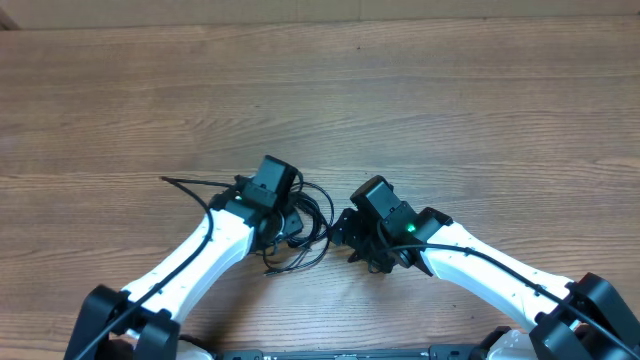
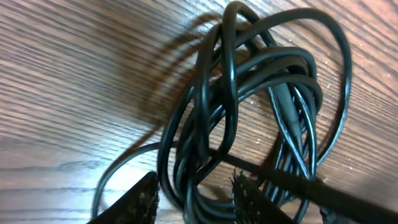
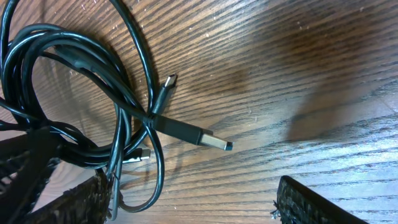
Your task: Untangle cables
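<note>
Plainly, left gripper (image 2: 196, 186) half-spread around the cables (image 2: 233, 81), pinch unclear; right gripper (image 3: 193, 183) spread wide beside them.

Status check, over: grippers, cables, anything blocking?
Left gripper straddles cables, grip unclear. Right gripper open, empty, beside them. Cables tangled. No obstruction seen.

Left arm (image 1: 190, 262) and right arm (image 1: 485, 268) angle inward. The left gripper (image 2: 194, 202) has its 2 jaws partly apart, and the right gripper (image 3: 193, 205) has them wide apart.
</note>
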{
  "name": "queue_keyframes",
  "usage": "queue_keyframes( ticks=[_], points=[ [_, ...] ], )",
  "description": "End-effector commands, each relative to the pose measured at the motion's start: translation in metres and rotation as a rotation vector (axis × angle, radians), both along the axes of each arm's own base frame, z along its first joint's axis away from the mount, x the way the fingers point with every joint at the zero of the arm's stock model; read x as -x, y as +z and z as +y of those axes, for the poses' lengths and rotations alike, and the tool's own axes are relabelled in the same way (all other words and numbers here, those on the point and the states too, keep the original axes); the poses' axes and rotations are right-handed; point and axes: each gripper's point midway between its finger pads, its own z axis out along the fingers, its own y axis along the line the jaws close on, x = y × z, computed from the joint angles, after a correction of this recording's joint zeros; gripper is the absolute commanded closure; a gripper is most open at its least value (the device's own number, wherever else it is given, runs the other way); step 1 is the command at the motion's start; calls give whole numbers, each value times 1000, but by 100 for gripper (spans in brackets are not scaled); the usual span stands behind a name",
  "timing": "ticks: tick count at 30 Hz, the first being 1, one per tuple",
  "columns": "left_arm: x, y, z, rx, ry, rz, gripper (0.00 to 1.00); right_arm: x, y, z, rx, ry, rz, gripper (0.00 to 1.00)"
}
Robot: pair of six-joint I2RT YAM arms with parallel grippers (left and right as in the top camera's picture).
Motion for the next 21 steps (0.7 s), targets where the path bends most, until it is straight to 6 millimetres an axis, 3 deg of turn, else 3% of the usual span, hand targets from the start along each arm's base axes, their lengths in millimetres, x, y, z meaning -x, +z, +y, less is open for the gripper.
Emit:
queue_keyframes(
  ticks=[1,3,4,5,8,10,16,21],
  points=[
    [-3,-14,1,-30,40,21,69,-5,11,4,-15,3,-31,17],
    [-3,-20,1,-35,39,31,77,-2,11,5,-23,9,-17,17],
    [-4,-22,0,-36,39,34,92,-1,11,6,-30,13,-9,18],
    [-4,-22,0,-36,45,34,96,1,12,8,-40,19,-1,18],
    [-10,-16,-3,-14,48,5,96,8,14,14,-80,30,38,19],
    [-15,-5,-6,10,46,-25,96,16,18,21,-130,25,96,25],
    [-32,36,-15,74,46,-142,95,34,28,35,-229,-1,237,27],
    [-33,57,-20,125,37,-190,96,30,26,33,-216,-95,265,25]
  ],
)
